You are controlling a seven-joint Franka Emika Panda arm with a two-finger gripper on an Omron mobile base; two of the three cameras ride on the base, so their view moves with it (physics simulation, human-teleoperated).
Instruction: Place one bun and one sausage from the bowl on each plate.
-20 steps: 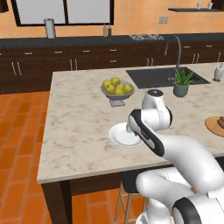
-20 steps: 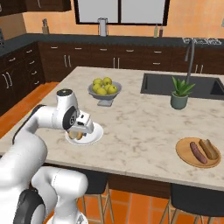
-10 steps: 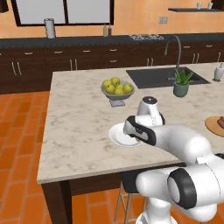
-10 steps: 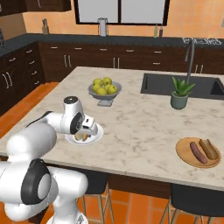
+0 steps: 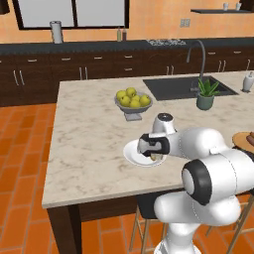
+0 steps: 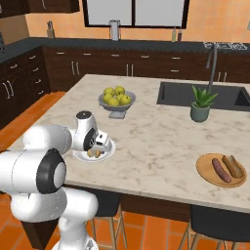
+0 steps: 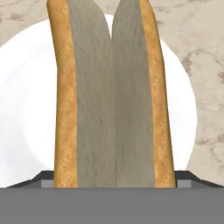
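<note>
My gripper (image 5: 153, 155) is down at the white plate (image 5: 132, 153) near the island's front edge, shut on a bun (image 7: 113, 100). The bun stands lengthwise between the jaws with its pale split side facing the hand camera, right over the white plate (image 7: 26, 109). From the right base the bun (image 6: 93, 153) shows as a tan patch under the gripper (image 6: 97, 150), low on the white plate (image 6: 109, 145). At the far right, the light-wood plate (image 6: 205, 172) carries a sausage (image 6: 219, 170) and a second bun (image 6: 233, 166). The bowl is in view.
A grey footed bowl of yellow-green fruit (image 5: 132, 101) stands behind the white plate. A potted plant (image 5: 206, 96) sits beside the sink (image 5: 183, 88) with its tall faucet. Bare marble stretches between the two plates. The counter's front edge is close to the white plate.
The arm has folded down and forward, bringing the hand with the bun from above the white plate down to it. The jaws have kept the same width.
</note>
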